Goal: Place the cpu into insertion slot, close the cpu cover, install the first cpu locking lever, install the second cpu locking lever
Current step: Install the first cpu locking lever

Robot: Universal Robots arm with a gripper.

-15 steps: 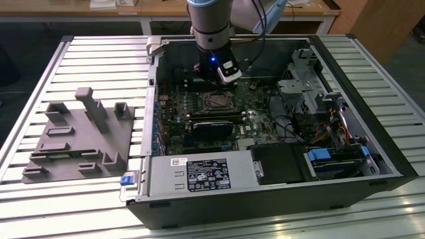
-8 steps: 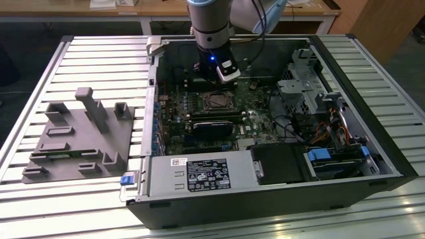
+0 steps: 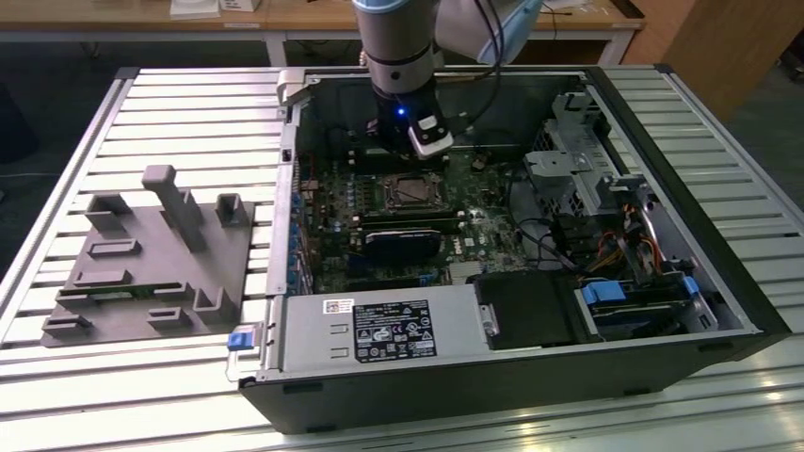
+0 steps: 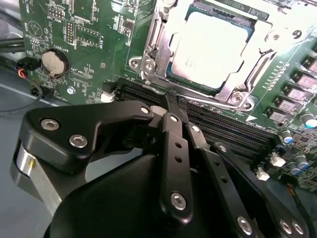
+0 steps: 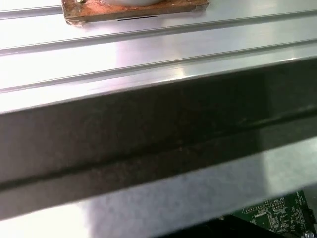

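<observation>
Cpu [image 4: 205,49]: seated in insertion slot [image 4: 173,82] on the motherboard [image 4: 79,44], framed by cpu cover [image 4: 237,79]; gripper [image 4: 171,101]: poised just beside the socket, jaws seen drawn together, nothing held; computer case [image 3: 528,377]: laid open on slatted table [image 3: 164,104].

Cpu [image 4: 208,49]: smooth pale metal top, satin sheen. Cpu cover [image 4: 148,62]: bright silver metal frame, glossy. Motherboard [image 4: 84,44]: green board, slightly glossy. Coin cell [image 4: 53,61]: dull silver metal. Gripper [image 4: 171,111]: matt black links, shiny steel screw heads. Table [image 3: 188,122]: ribbed brushed aluminium, reflective. Fixture block [image 3: 151,259]: matt grey plastic. Computer case [image 3: 503,386]: matt black metal.
</observation>
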